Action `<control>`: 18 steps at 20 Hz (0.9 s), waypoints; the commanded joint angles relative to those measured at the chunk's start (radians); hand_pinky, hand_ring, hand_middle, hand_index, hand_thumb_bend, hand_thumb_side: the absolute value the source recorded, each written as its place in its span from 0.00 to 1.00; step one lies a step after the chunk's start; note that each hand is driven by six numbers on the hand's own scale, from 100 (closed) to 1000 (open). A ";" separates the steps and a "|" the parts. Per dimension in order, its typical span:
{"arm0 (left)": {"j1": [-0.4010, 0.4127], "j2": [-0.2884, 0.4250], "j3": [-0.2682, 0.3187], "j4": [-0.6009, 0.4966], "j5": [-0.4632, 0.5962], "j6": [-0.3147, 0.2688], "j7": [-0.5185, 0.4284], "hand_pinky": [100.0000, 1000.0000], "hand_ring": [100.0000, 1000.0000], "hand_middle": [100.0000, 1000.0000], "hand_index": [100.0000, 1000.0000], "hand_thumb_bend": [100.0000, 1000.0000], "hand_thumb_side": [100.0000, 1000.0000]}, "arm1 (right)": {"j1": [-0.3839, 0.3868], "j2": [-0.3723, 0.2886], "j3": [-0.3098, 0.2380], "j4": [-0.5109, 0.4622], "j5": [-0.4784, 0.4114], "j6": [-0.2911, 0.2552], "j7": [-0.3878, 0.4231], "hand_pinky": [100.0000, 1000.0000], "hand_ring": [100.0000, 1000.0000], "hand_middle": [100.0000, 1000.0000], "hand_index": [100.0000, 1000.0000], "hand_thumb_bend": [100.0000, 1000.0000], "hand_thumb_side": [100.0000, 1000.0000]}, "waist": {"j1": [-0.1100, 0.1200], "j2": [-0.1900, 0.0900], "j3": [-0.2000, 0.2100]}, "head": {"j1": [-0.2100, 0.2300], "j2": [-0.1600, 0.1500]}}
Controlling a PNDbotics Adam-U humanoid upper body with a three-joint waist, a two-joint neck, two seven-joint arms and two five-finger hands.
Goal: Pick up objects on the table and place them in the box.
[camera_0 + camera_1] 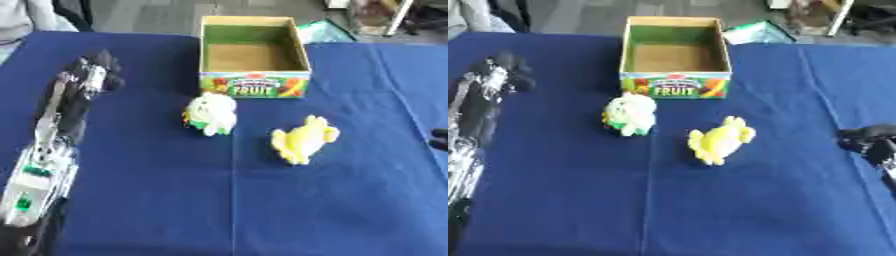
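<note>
An open cardboard box point(252, 89) with a colourful fruit print on its front stands at the far middle of the blue table; its inside looks bare. A white and green plush toy point(211, 113) lies just in front of it. A yellow plush toy point(303, 139) lies to the right of that one. My left arm reaches up the left side, its hand point(92, 74) raised well left of the white toy and holding nothing. My right hand point(871, 140) shows only as a dark shape at the right edge, away from the toys.
A blue cloth point(262, 200) covers the table. Beyond the far edge there is a green and white object point(754, 33) on the floor and some clutter at the top right.
</note>
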 commanded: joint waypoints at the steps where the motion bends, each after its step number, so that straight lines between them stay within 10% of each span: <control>1: -0.013 0.055 -0.011 -0.027 -0.009 -0.005 -0.011 0.62 0.53 0.53 0.65 0.14 0.54 | -0.009 -0.016 -0.007 -0.022 0.006 -0.001 0.000 0.81 0.80 0.54 0.66 0.00 0.24 | 0.003 -0.014 -0.003 | 0.001 0.001; 18: -0.143 0.365 -0.193 0.037 -0.062 -0.053 -0.170 0.63 0.54 0.54 0.68 0.02 0.39 | -0.007 -0.020 0.000 -0.019 0.008 -0.001 0.006 0.81 0.79 0.54 0.66 0.00 0.24 | 0.007 -0.021 -0.021 | 0.012 0.004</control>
